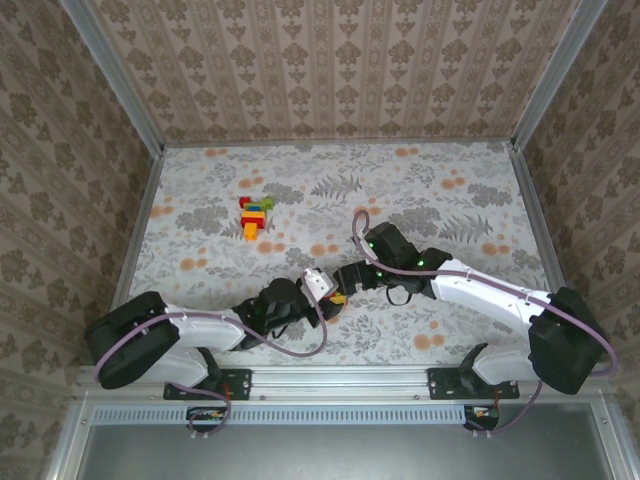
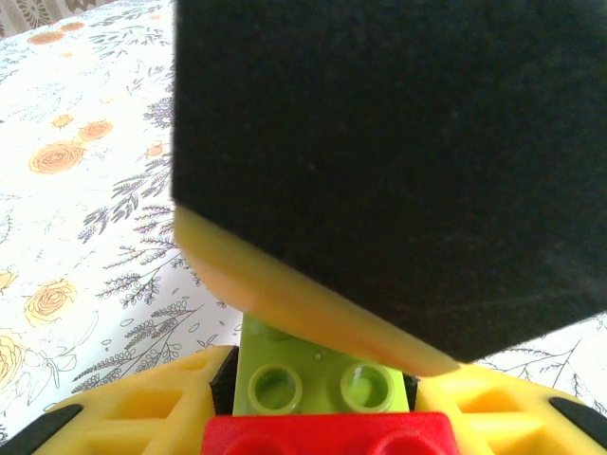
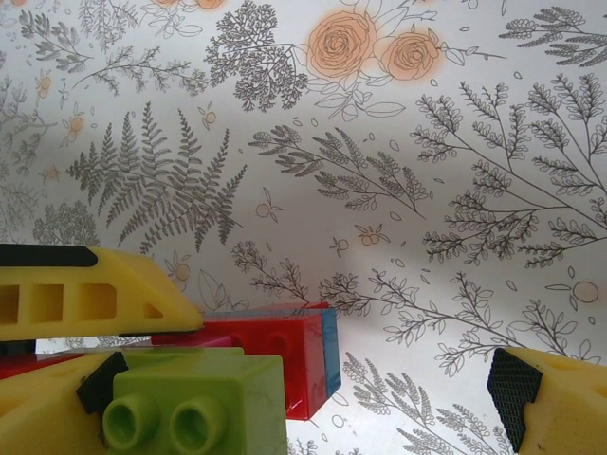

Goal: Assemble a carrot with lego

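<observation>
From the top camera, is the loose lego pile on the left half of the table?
Yes, the lego pile lies left of centre on the table.

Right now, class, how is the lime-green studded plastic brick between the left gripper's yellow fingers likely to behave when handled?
Probably stiff: the lime-green studded plastic brick shows straight edges between the pads of the left gripper. Likely light, being small beside those fingers. Its glossy faces may slip, and the red brick against it could pop loose if pushed sideways.

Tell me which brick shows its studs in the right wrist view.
The lime-green brick, with two studs facing the camera; the red brick behind it shows only smooth faces.
</observation>
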Controlling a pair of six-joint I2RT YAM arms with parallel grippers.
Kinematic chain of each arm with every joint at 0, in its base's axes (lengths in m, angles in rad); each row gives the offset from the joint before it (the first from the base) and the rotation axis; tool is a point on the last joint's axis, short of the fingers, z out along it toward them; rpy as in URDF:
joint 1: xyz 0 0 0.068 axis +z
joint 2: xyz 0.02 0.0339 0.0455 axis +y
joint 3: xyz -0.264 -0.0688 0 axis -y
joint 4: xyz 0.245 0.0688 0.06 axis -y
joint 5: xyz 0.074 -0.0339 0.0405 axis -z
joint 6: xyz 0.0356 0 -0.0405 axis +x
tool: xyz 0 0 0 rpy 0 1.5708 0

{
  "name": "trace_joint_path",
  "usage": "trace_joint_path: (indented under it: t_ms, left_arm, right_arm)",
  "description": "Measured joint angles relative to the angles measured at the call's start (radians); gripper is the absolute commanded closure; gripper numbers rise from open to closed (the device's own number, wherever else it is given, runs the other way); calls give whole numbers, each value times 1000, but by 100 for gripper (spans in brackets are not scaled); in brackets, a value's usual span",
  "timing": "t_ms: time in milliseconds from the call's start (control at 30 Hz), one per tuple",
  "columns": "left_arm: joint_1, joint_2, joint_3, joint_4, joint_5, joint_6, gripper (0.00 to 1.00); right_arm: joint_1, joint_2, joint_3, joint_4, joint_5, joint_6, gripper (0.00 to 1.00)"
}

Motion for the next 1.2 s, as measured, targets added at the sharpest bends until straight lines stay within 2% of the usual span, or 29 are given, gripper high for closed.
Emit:
trace_joint_path:
  t_ms: [567,1200]
  left_arm:
    - [0,32,10,8,-11,0,62]
    - [1,25,14,-7,-45,-9,61]
  right_arm:
    - [1,0,5,-7,18,-17,0]
    - [3,55,56,-29,26,-24,0]
